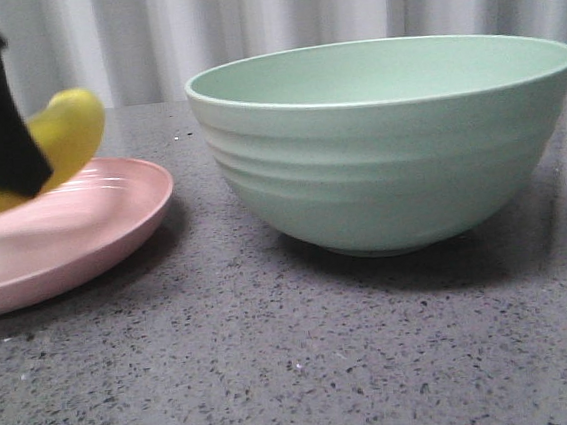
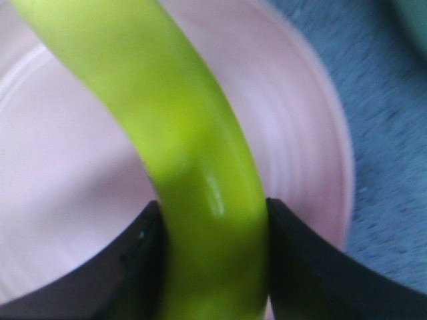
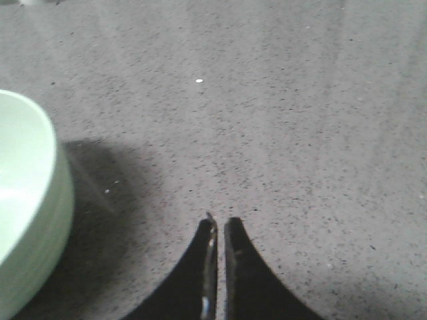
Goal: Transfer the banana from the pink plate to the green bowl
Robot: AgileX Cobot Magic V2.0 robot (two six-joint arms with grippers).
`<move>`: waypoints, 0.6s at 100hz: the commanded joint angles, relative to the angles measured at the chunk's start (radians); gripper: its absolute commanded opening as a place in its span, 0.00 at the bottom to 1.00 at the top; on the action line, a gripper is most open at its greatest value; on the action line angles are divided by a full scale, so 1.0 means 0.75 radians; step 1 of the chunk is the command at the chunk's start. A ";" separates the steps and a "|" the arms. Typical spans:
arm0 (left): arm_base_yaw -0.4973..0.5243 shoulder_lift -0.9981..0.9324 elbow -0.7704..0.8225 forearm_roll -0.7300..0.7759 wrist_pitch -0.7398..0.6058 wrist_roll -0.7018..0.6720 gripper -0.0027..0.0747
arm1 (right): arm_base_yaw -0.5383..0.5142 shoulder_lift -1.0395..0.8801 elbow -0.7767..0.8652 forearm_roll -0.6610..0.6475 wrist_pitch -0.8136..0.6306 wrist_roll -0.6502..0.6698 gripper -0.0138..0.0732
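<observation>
Left gripper jaws clamp banana mid-body, over plate; whether lifted clear, cannot tell. Banana looks light, stiff, glossy: likely slippery, mid-body hold seems best. Bowl beside plate. Right gripper jaws nearly touching, empty, over table.

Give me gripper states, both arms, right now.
Left gripper: closed on the banana, over the pink plate.
Right gripper: closed, empty, above the bare table.
</observation>
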 commanded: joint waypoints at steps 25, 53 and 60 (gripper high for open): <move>-0.084 -0.175 -0.133 -0.440 -0.068 0.240 0.28 | 0.134 0.144 -0.277 0.242 0.104 -0.015 0.39; -0.199 -0.172 -0.133 -0.642 -0.084 0.345 0.28 | 0.360 0.328 -0.348 0.587 -0.008 -0.024 0.54; -0.234 -0.172 -0.133 -0.642 -0.106 0.345 0.28 | 0.434 0.376 -0.348 0.664 -0.065 -0.032 0.54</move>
